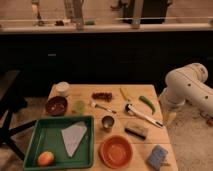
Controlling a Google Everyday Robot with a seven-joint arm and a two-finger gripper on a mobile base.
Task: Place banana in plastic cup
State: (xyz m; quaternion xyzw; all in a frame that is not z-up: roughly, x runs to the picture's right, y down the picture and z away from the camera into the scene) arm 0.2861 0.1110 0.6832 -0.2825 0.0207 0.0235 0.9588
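The banana (124,93), small, slim and yellow, lies on the wooden table (115,112) at the back, right of centre. The plastic cup (79,106), translucent pale yellow-green, stands upright on the left part of the table, next to a dark red bowl (56,105). My white arm (187,86) is folded at the right of the table. Its gripper (169,118) hangs low beside the table's right edge, well away from both the banana and the cup.
A curved green vegetable (146,103) lies right of the banana. Also on the table are a white round container (62,88), a metal cup (107,122), a fork (102,106), a long utensil (142,115), an orange bowl (116,150), a blue sponge (158,156) and a green tray (42,135).
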